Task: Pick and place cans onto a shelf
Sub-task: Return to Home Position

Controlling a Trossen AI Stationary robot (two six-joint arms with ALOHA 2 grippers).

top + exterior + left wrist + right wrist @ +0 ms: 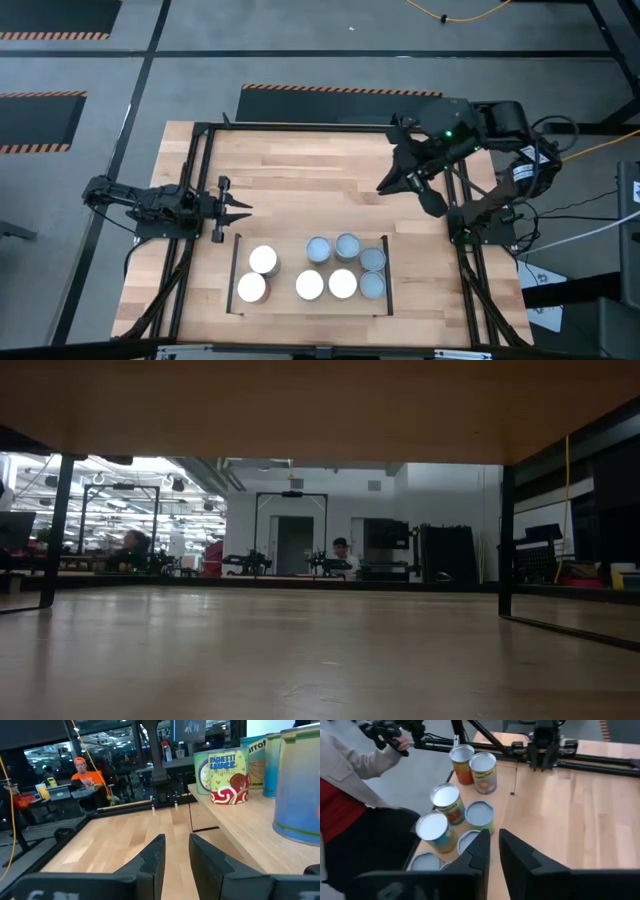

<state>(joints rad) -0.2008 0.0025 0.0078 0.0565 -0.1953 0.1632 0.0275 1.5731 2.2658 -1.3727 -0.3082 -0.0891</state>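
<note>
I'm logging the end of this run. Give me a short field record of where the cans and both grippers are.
cans: all upright on the shelf, a pair toward its left end and a larger cluster toward its right
left gripper: open, empty, near the shelf's left end, apart from the cans
right gripper: nearly closed, empty, over bare table beyond the shelf's right part
held items: none
task state: no can in view off the shelf

The cans have white or grey-blue tops; the sauce can is green-yellow with red swirls.
</note>
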